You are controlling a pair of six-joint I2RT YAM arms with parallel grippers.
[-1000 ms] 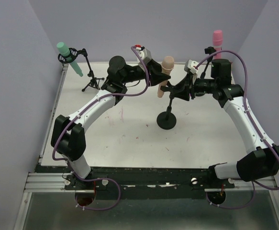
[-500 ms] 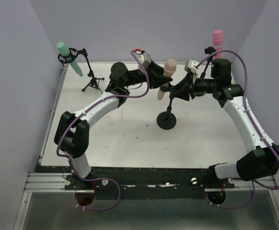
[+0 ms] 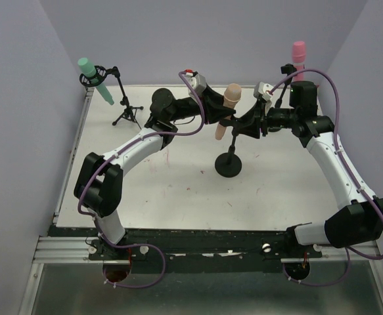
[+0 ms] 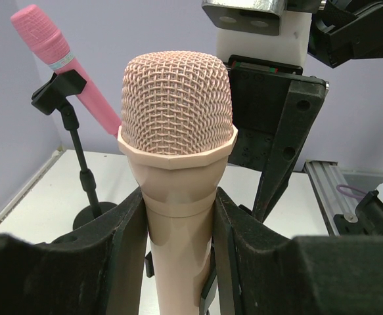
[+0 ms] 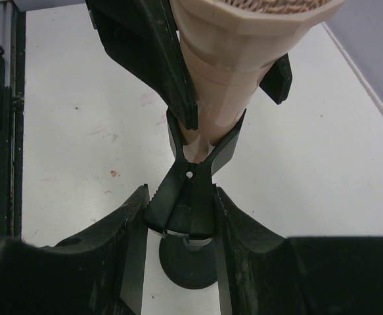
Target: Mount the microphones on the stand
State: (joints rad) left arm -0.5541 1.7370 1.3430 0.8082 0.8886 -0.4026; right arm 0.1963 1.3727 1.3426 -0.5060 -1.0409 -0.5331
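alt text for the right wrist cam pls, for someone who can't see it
The tail of the peach microphone sits in the open mouth of the black spring clip, whose handles the right arm's jaws squeeze from both sides. The left arm's jaws grip the microphone above; the stand's round base stands on the white table below.

Left claw [image 3: 221, 113], right claw [image 3: 245, 125], peach microphone [image 3: 230, 97] crowd centre stand [image 3: 228, 165] — near tabletop [image 3: 178, 193] open
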